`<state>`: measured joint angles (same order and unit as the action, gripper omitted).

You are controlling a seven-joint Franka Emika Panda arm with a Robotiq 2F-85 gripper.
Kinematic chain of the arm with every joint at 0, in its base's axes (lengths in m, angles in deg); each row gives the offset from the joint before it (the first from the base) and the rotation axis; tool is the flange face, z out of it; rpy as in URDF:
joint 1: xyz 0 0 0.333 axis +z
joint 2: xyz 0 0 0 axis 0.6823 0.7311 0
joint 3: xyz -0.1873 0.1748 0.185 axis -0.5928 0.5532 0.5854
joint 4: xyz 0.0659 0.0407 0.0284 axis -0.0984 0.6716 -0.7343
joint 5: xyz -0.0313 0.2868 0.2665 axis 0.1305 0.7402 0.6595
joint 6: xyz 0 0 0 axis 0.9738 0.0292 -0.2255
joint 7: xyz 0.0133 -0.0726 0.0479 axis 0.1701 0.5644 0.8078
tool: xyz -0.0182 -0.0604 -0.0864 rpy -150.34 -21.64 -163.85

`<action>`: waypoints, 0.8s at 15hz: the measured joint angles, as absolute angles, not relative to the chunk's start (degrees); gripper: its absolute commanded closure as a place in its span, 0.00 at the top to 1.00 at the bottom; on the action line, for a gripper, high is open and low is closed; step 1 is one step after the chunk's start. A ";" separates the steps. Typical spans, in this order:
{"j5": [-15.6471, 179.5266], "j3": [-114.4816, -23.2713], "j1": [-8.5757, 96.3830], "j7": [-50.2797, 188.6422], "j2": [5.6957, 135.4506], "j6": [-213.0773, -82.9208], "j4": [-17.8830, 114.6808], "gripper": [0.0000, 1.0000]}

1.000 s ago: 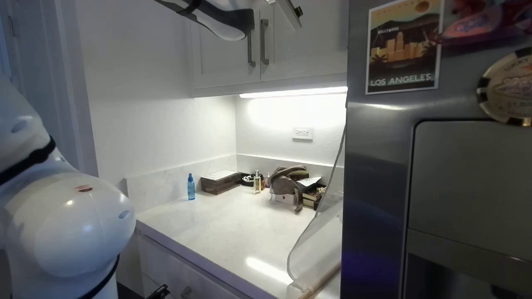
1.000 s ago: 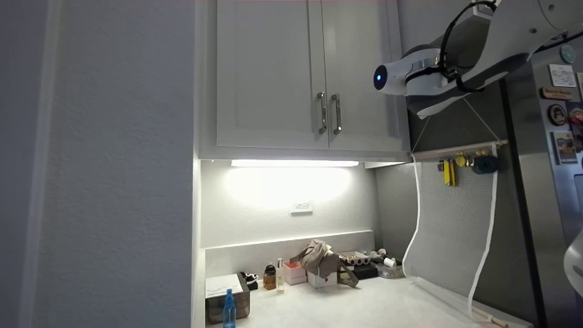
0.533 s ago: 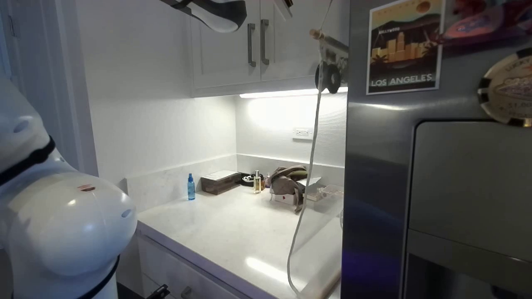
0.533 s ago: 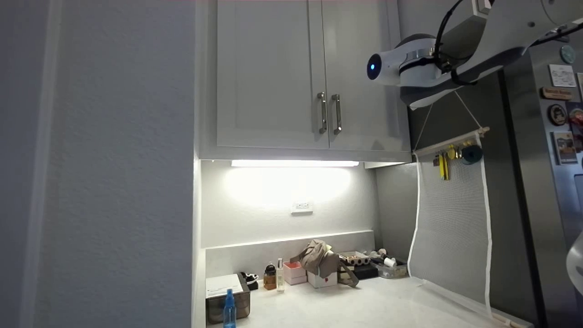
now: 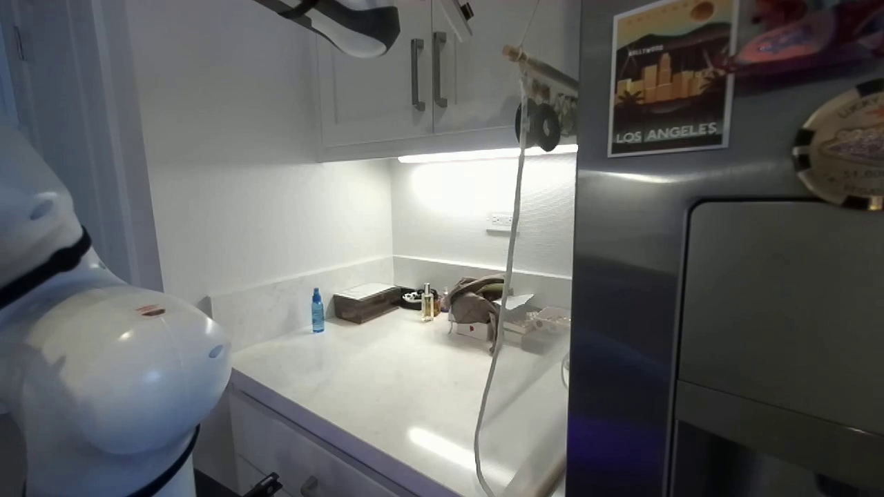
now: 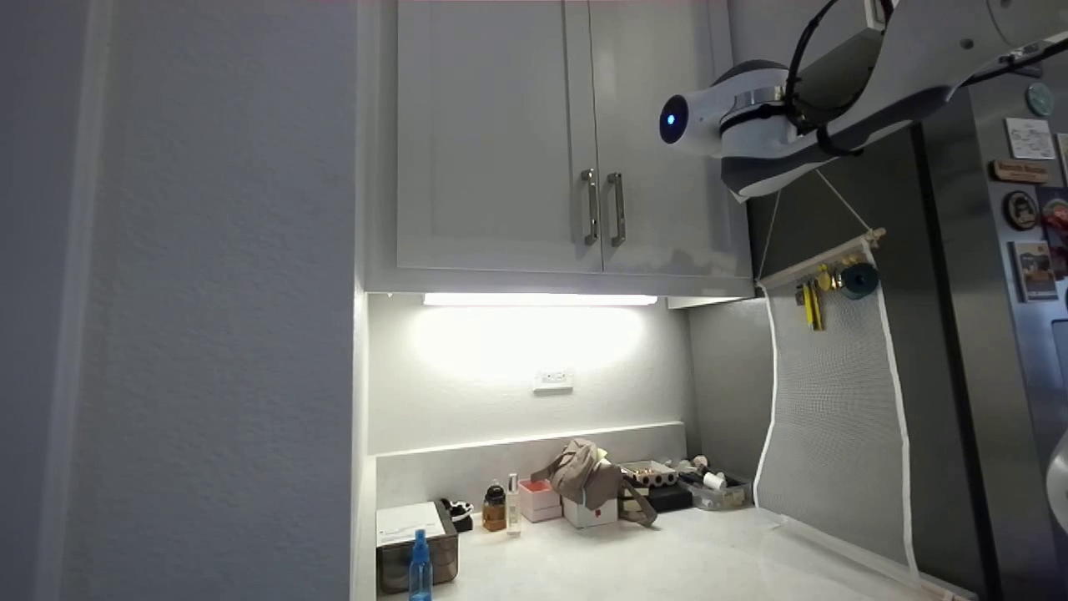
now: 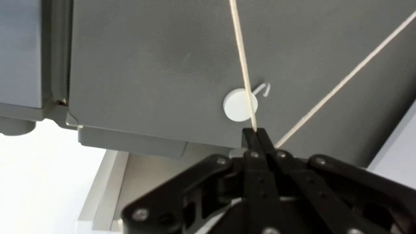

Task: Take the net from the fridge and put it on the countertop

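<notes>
Fingers (image 7: 249, 140) clenched on cord (image 7: 240, 48) of net (image 6: 834, 417), beside fridge (image 5: 725, 297); net hangs below 'em, long axis approx. vert., bottom nr counter (image 6: 634, 559). Prob. next: lower, away from fridge.

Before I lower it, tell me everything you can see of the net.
The net is a see-through whitish mesh with white borders and a wooden-looking top rod carrying small yellow pieces and a dark round piece. It hangs beside the fridge by a thin cord pinched in the fingers, mesh gently bowed. Its bottom hem seems to touch the countertop.
</notes>
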<state>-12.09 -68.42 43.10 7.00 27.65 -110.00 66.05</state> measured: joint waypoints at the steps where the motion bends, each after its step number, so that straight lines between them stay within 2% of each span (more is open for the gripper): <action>1: -11.99 -67.90 43.77 7.00 27.63 -110.25 66.05 0.00; 12: -7.52 -55.15 53.05 9.31 25.50 -110.45 66.05 0.00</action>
